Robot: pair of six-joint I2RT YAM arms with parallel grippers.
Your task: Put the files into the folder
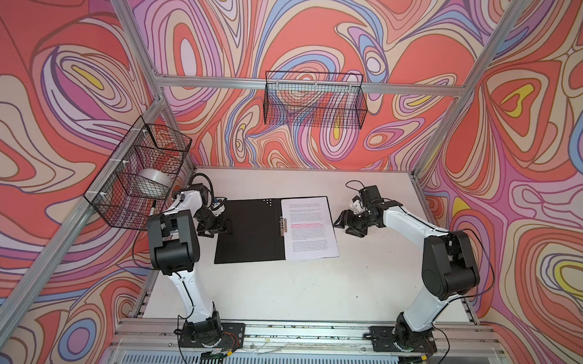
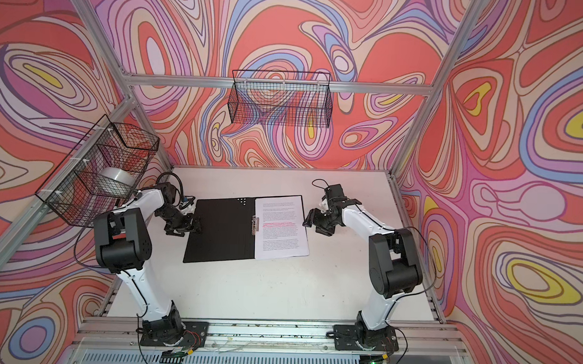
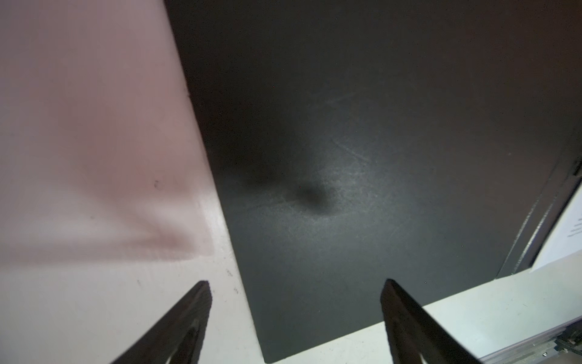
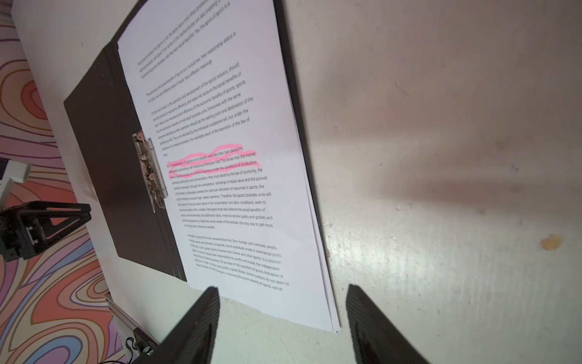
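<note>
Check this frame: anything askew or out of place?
The files lie slightly askew on the open folder's right half. Their near edge overhangs the folder, and they fan apart at the near corner. Nothing else stands out.

Both top views look steeply down from high above the rig's front edge, facing the back. They take in the whole surface and the walls around it, and share nearly the same scene, shifted slightly sideways. The left wrist camera hangs very near the folder, looking past the left gripper at its black inside and the surface beside it. The right wrist camera looks from somewhat farther, past the right gripper, along the files to the spine clip. Both wrist views share the folder's black half.
</note>
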